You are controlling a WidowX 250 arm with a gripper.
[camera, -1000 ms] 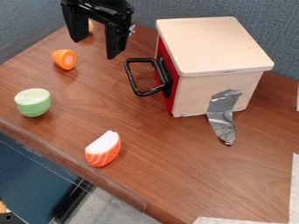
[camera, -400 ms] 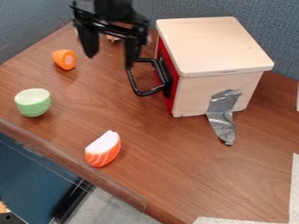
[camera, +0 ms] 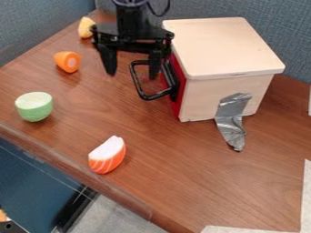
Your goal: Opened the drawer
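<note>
Drawer (camera: 179,69) stands shut on the left side of the wooden box (camera: 222,48), its red front looking flush with the walls, so the step in hand is best judged as getting hold of the black loop handle (camera: 138,84) before any pull. Nearest, the orange-and-white wedge (camera: 107,155) lies toward the table's front edge, apart from the handle; keep the arm high enough to pass over it. Silver tape (camera: 231,119) runs from the box's side wall down onto the table (camera: 182,177); it probably steadies the box, but a jerk could still drag or twist it, so pull slowly. The green half-round piece (camera: 34,107) sits at the left, well apart from the drawer front. Farther in, the gripper (camera: 132,74) hangs over the handle's upper end with its fingers spread and nothing between them; one is outside the loop to the left, the other overlaps the loop in view, though whether it is inside or above I cannot tell. Lower straight down so that one finger drops behind the outer bar, then draw level and leftward, square to the front, lest the drawer bind. Beyond, the orange piece (camera: 67,62) and, farther back, the yellow piece (camera: 85,28) call for a short, straight pull.
</note>
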